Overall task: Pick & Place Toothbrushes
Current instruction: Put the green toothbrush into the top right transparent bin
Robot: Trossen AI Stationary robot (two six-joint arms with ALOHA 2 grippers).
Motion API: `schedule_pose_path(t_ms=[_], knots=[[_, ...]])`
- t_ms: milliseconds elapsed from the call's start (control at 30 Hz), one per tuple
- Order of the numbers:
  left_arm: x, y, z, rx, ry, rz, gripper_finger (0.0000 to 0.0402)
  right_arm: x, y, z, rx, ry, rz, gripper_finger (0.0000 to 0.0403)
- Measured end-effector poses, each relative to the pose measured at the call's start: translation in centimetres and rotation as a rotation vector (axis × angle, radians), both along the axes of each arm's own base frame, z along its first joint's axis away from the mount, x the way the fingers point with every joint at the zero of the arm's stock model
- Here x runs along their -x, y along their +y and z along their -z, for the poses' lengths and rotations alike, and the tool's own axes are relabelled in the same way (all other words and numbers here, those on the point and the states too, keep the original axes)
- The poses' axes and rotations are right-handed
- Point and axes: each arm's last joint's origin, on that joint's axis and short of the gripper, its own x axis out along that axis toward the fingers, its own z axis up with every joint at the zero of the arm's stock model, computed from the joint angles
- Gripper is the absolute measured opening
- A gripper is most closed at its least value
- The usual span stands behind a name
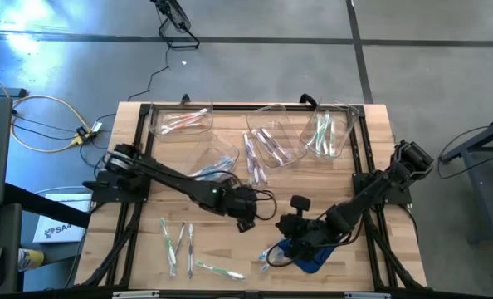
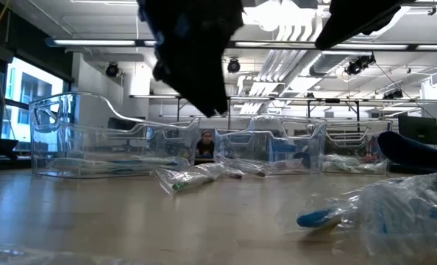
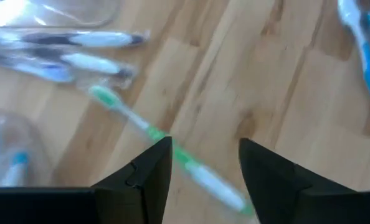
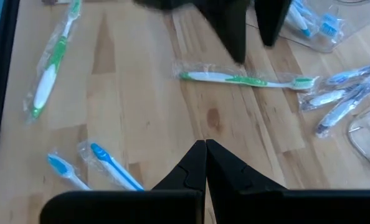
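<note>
A green-and-white toothbrush (image 3: pixel 172 152) in a clear wrapper lies flat on the wooden table near its middle; it also shows in the right wrist view (image 4: pixel 247 79). My left gripper (image 3: pixel 203 146) is part open well above it, and shows in the high view (image 1: pixel 246 218). My right gripper (image 4: pixel 205 144) is shut and empty, above the table right of the left one (image 1: pixel 284 224). Blue toothbrushes (image 4: pixel 113 165) lie near it. More green toothbrushes (image 1: pixel 173 237) lie at the near left, and purple ones (image 1: pixel 255 162) lie by the bins.
Several clear plastic bins stand along the far side (image 1: pixel 180 120), (image 1: pixel 271 137), (image 1: pixel 329 129), with another (image 1: pixel 217 162) nearer the middle, and they hold toothbrushes. A blue cloth (image 1: pixel 309 259) lies at the near edge under my right arm. A person sits in the room behind (image 2: pixel 205 143).
</note>
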Motion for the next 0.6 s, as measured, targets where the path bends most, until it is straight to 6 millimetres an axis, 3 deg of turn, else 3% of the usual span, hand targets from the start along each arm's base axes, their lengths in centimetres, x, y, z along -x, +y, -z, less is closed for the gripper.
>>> schedule_pose_path(t_ms=[267, 600], knots=[[-1.9, 1.0, 2.9, 0.115, 0.148, 0.007, 0.018, 0.3, 0.4, 0.0, 0.007, 0.002, -0.023, 0.0002], [-1.6, 1.3, 3.0, 0.088, 0.191, -0.002, 0.018, 0.4, 0.5, 0.0, 0.002, 0.01, -0.032, 0.0002]])
